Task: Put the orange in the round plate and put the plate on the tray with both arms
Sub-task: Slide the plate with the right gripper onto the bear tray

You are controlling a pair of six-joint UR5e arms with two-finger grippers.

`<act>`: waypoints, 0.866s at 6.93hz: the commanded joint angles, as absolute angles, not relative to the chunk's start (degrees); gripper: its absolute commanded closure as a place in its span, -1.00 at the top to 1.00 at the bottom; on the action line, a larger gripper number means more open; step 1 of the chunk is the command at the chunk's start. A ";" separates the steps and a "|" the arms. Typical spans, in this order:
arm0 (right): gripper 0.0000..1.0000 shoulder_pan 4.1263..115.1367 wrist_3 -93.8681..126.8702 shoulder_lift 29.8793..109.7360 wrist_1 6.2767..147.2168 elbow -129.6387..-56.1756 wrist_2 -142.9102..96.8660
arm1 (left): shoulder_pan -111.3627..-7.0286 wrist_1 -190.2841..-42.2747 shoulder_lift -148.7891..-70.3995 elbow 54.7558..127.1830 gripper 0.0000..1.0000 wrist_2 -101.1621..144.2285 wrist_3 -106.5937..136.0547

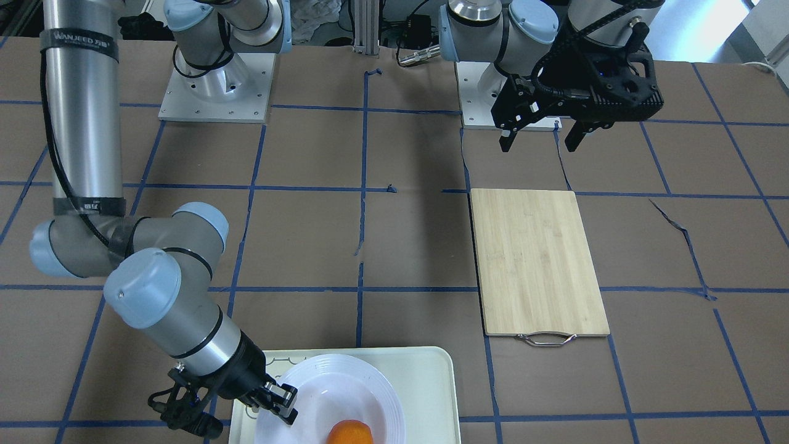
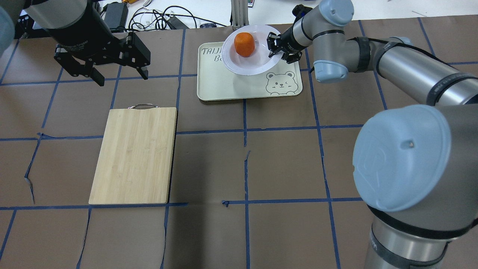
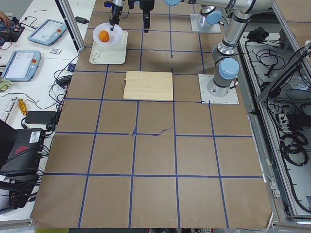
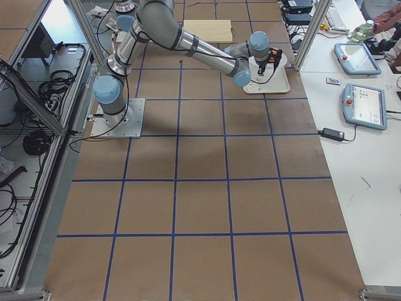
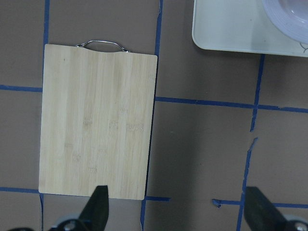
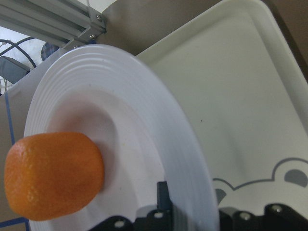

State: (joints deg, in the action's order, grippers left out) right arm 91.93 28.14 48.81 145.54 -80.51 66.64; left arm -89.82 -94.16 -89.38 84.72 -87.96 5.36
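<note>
- Lowering the plate onto the tray looks like the step in hand. The orange [image 2: 244, 44] already sits in the sunken centre of the round plate [image 2: 242, 70]. The plate hangs over the far part of the tray [image 2: 231, 89], its far rim past the tray's far edge.
- Right gripper [image 2: 278, 46] has its jaws clamped on the plate's right rim. Whether the plate's underside touches the tray, I cannot tell.
- Right arm is stretched long across the desk [image 2: 283, 164], its wrist bent in toward the plate from the right.
- Left gripper [image 2: 121, 76] hovers raised on the left, on the cutting board [image 2: 134, 155] side and well apart from the plate. Its jaws are wide apart, holding nothing and pointing down.
- Next move, as I judge it: release the plate where it is.
</note>
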 commanded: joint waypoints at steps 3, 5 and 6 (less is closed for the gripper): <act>-0.24 91.85 27.24 46.32 145.46 -79.63 67.59 | -89.65 -93.69 -89.30 84.90 1.00 -87.98 5.36; 0.94 91.76 26.29 47.02 145.55 -79.54 69.42 | -89.65 -93.34 -89.30 84.90 1.00 -87.98 5.36; 1.00 91.58 20.10 48.59 144.59 -79.02 74.48 | -89.65 -93.34 -89.30 84.90 1.00 -87.89 5.36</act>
